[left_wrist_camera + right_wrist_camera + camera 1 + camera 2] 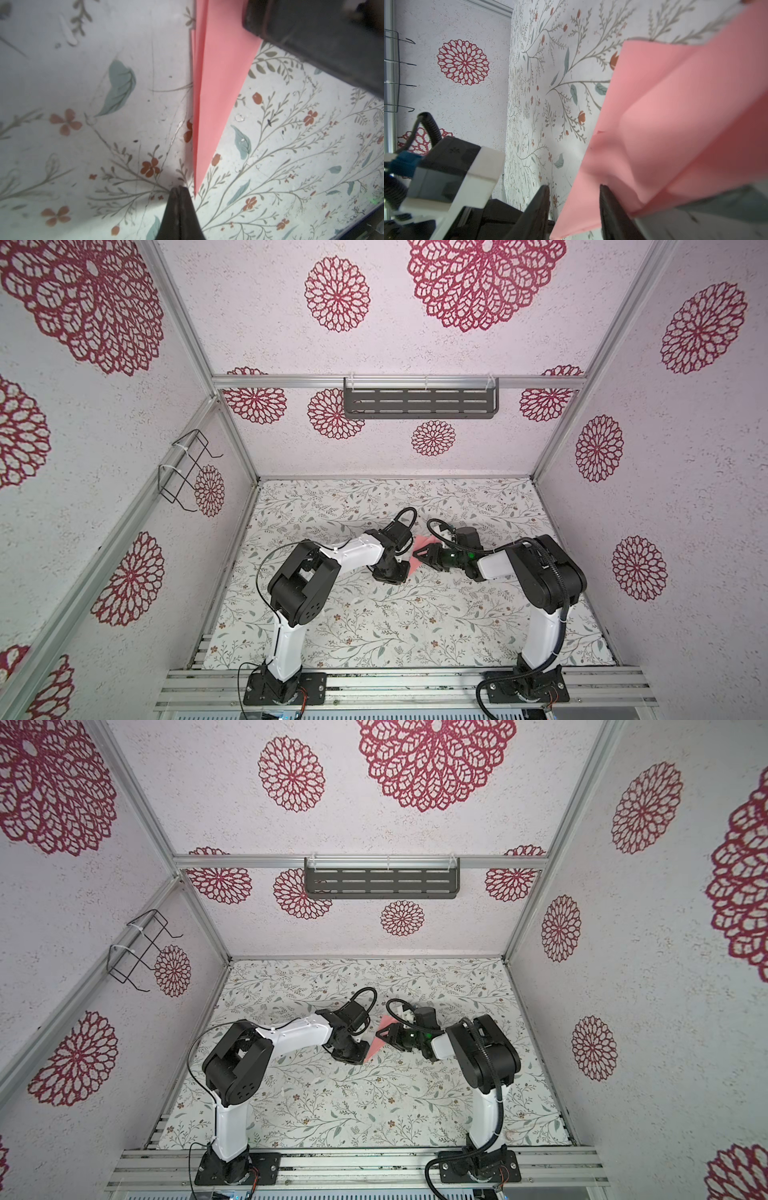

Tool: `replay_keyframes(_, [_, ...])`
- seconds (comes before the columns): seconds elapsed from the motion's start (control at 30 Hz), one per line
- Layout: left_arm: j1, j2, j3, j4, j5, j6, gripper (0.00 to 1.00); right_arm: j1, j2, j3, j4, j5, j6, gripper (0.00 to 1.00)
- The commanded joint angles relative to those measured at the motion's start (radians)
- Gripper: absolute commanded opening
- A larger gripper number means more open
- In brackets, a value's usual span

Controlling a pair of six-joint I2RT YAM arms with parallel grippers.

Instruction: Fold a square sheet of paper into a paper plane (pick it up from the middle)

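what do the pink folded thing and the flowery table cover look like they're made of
The pink paper looks like thin matte paper: it has sharp creases, stacked layer edges and no gloss. The table cover seems to be a printed sheet, perhaps vinyl or laminate, and faintly glossy. Fine scratches and scuffs mark it, but the exact material is unclear.

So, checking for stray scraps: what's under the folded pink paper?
The floral mat runs up to the folded pink paper on both sides in the left wrist view. What lies directly beneath is covered; nothing sticks out.
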Motion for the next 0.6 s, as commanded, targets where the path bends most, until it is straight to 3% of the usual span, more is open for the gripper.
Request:
replay_keyframes(0.0, [0.006, -0.097, -0.006, 0.023, -0.023, 0.004, 0.00, -0.016, 0.038, -0.035, -0.082, 0.074, 0.007, 0.44])
replay_keyframes(0.17, [0.014, -0.117, -0.005, 0.152, 0.013, -0.009, 0.02, -0.016, 0.044, -0.036, -0.073, 0.069, 0.015, 0.44])
replay_keyframes(0.57, [-0.012, 0.012, 0.064, 0.133, -0.032, 0.022, 0.02, -0.016, 0.053, -0.052, -0.025, 0.055, 0.052, 0.41])
